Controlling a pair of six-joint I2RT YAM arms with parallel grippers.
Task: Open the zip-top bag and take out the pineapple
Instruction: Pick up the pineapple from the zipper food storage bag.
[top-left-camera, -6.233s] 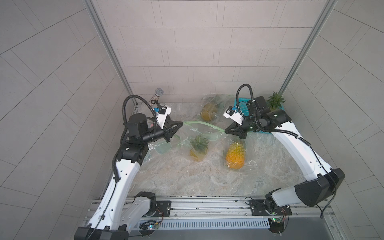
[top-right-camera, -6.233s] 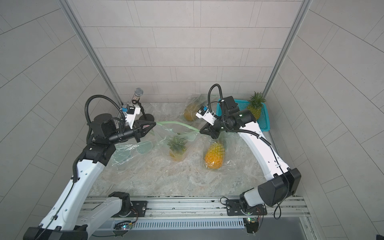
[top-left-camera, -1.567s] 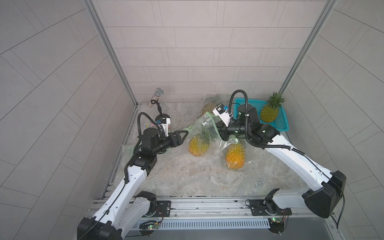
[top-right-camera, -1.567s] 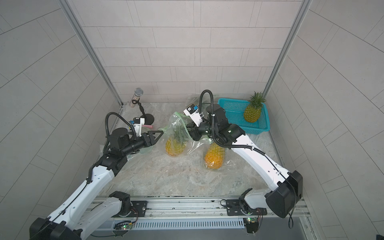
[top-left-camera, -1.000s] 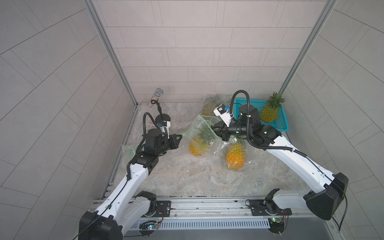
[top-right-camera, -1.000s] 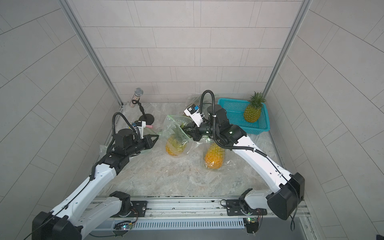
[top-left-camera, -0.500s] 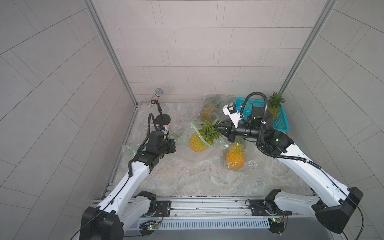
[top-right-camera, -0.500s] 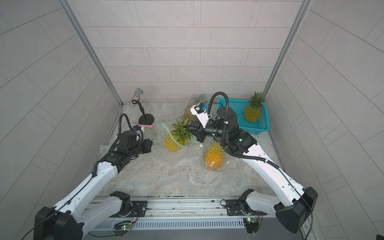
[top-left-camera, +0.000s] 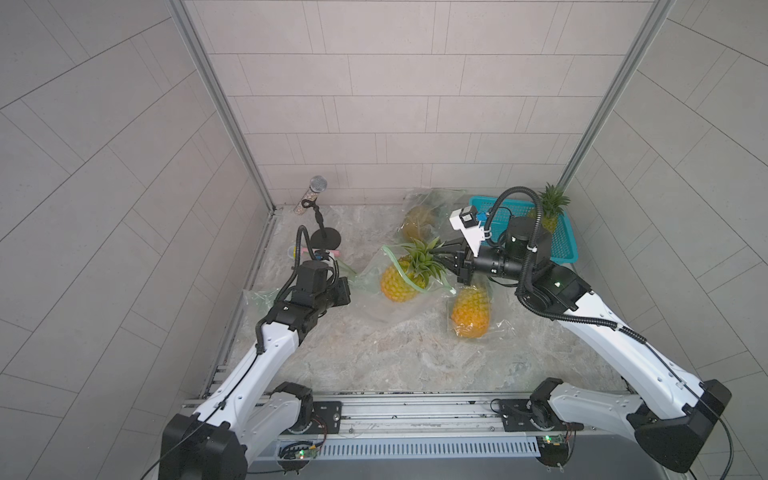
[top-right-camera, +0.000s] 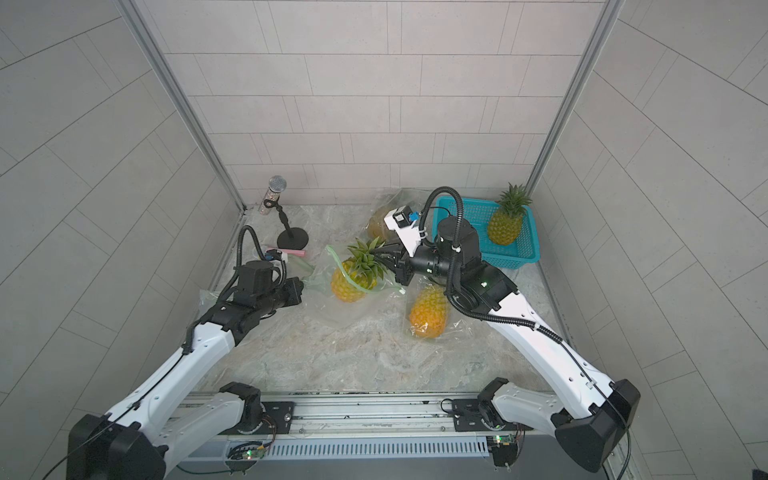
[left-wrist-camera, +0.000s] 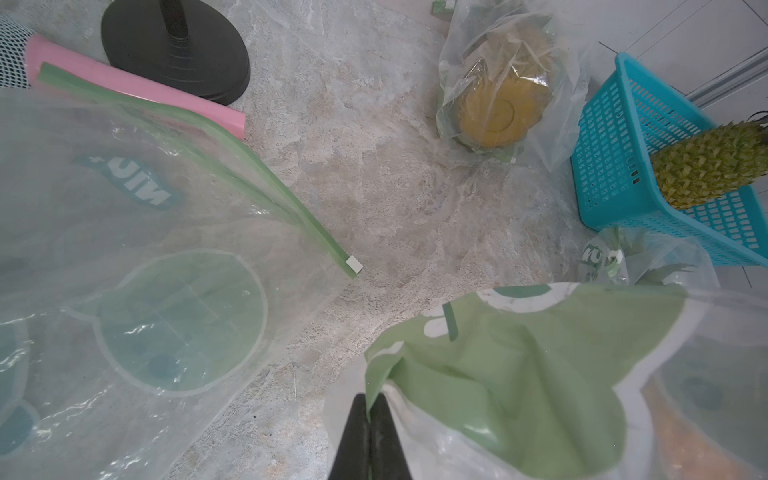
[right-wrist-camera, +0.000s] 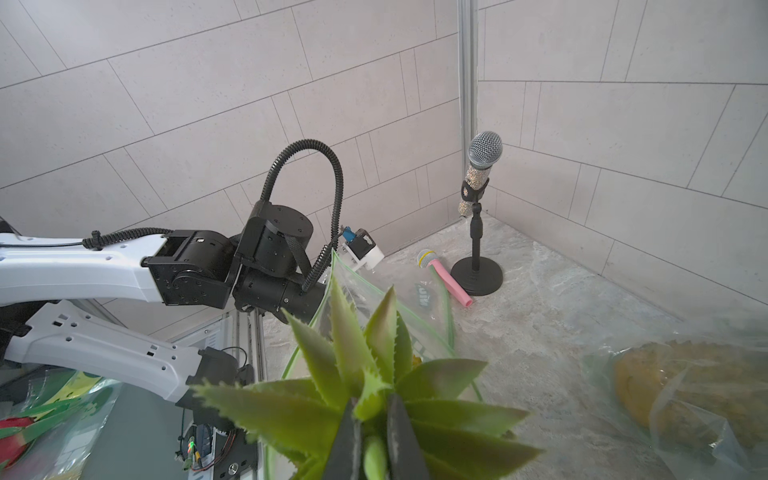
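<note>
Between the right gripper's (right-wrist-camera: 372, 401) fingers: the pineapple's crown leaves, pinched tight.
Just past those fingertips, the pineapple's crown has come out of the zip-top bag (left-wrist-camera: 519, 353) in the last second. The zip rim (top-left-camera: 388, 253) now rings only its body. The left gripper's (left-wrist-camera: 369, 401) closed fingers clamp the bag's far end. The film shows most of the fruit still inside.

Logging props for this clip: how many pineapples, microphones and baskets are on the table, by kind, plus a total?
Pineapples: 4 (crown-held pineapple, front bagged pineapple, back bagged pineapple, basket pineapple)
Microphones: 2 (silver microphone, pink microphone)
Baskets: 1 (teal basket)
Total: 7
</note>
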